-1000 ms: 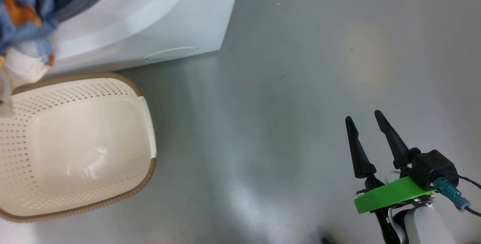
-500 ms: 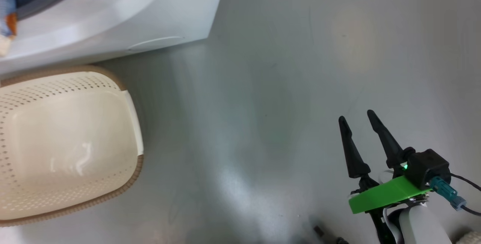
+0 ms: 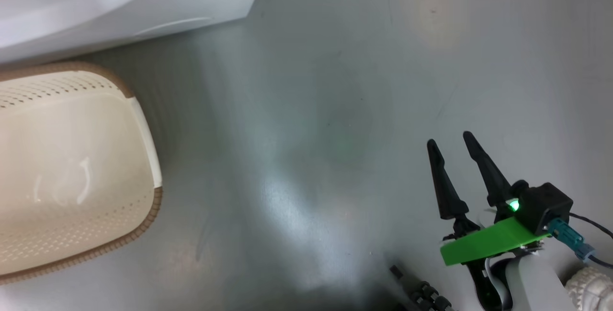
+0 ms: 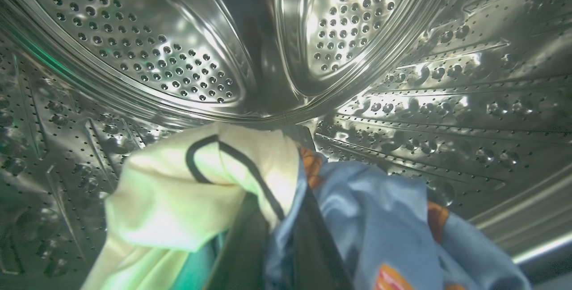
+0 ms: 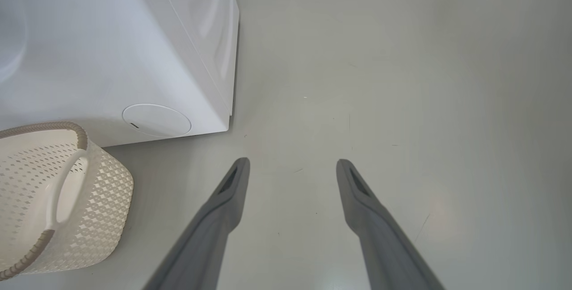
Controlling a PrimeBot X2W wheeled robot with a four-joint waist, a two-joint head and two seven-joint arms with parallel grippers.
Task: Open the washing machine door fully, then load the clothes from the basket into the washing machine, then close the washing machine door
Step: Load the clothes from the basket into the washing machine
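clothes (image 4: 371, 218) pinched in L hand (image 4: 279, 232) inside drum (image 4: 178, 57), R hand (image 3: 449, 139) wide open

Just a plain glossy grey floor (image 3: 306, 109) here, honestly. Pale yellowish patch (image 3: 433, 11) up around 1 o'clock in the head view, a bright glare smear (image 3: 297, 215) toward 6 o'clock, and a few thin dark scuffs (image 5: 349, 122) mid-frame in the right wrist view.
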